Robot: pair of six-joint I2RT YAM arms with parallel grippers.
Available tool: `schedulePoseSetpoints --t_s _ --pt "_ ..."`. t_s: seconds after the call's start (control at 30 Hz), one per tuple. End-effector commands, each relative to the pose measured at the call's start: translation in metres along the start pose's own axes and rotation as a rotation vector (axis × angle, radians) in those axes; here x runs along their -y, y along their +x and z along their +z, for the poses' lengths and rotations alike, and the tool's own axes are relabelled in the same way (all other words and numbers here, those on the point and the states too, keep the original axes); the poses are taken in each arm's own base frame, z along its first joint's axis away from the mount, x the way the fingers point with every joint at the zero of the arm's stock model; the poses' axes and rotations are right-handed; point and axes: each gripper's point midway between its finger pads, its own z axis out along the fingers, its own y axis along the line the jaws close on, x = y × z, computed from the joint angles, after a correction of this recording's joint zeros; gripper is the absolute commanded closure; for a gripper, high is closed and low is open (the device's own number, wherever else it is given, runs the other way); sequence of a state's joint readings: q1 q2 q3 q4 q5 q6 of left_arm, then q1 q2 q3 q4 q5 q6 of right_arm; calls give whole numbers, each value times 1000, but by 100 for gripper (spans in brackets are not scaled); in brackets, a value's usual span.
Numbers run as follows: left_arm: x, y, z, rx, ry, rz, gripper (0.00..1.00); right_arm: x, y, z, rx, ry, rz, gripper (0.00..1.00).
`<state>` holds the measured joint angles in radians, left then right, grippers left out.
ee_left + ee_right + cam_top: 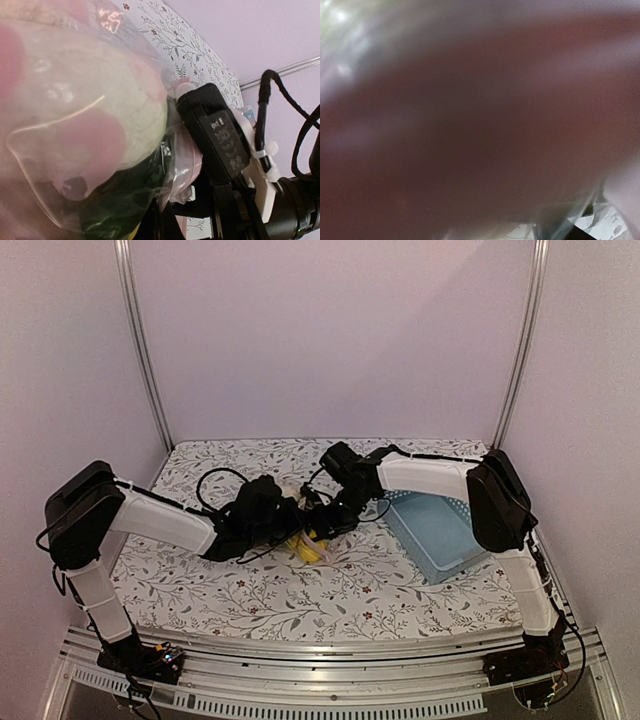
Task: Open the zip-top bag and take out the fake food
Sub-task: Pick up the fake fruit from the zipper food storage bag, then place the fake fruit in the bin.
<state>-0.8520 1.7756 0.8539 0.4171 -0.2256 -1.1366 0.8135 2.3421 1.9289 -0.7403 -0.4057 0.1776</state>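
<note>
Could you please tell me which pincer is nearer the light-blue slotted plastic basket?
Right. The right pincer sits just left of the light-blue slotted plastic basket; the left pincer is farther left.

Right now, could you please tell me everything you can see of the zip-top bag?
The zip-top bag is clear crinkled film bulging around pale, dark green and yellow fake food. It sits left of the blue basket, the left gripper and right gripper crowded against it. Whether its zip is open I cannot tell.
</note>
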Motion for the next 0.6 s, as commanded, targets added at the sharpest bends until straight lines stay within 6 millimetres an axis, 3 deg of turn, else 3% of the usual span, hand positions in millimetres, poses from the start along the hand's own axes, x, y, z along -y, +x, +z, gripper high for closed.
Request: schedulePoseSetpoints --t_s 0.0,0.07,0.17,0.27,0.37,0.5,0.57 --pt "8 12 -5 -32 50 -12 100 -1 21 39 -67 -45 80 28" --pt "9 12 -5 -29 57 -20 100 -10 22 40 -50 -104 120 24" --pt "9 13 -4 -27 77 -52 100 -4 17 39 -10 -64 169 24" --pt "11 14 -3 -34 83 -61 100 10 17 44 8 8 193 30" --pt "11 12 -5 -27 77 -50 100 9 17 39 12 9 179 42" --pt "5 6 -7 -18 53 -11 100 4 15 7 42 31 85 57" --pt "1 2 -8 -19 48 0 100 -5 13 -21 65 23 26 60"
